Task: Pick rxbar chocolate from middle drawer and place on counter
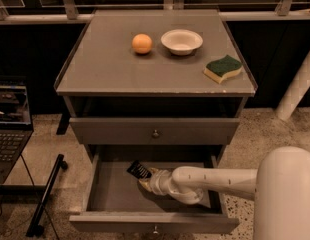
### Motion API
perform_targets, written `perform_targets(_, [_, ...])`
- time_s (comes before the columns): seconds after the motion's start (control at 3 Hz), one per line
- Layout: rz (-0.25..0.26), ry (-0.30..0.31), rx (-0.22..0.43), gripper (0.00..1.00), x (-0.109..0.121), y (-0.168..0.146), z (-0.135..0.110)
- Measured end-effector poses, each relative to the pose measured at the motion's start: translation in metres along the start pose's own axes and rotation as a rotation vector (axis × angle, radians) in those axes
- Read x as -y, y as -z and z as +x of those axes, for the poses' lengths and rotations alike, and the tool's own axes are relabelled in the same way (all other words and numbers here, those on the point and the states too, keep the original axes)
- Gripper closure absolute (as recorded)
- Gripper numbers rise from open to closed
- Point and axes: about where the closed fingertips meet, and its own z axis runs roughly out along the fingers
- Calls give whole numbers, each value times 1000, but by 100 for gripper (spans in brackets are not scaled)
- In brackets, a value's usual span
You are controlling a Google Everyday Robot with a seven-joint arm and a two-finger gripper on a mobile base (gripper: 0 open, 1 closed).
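Note:
The middle drawer [155, 223] is pulled open below the shut upper drawer [120, 130]. Inside it, the rxbar chocolate [139, 170], a small black wrapper with white print, sits tilted at the tip of my gripper [146, 178]. The gripper reaches in from the right on my white arm [215, 180] and is shut on the bar's near end, just above the drawer floor. The counter [110, 69] is the grey cabinet top above.
On the counter stand an orange [142, 43], a white bowl [181, 41] and a green-and-yellow sponge [223, 68] at the right edge. A laptop [10, 129] and a black floor bar [45, 194] are at the left. A white pole [297, 84] leans at the right.

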Motion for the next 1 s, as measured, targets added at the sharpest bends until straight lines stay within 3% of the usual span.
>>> perform_targets(0.67, [-62,12,-1,100,-3,8,-4])
perform_targets(1.0, [-119,63,-1,100,12,59,-3])
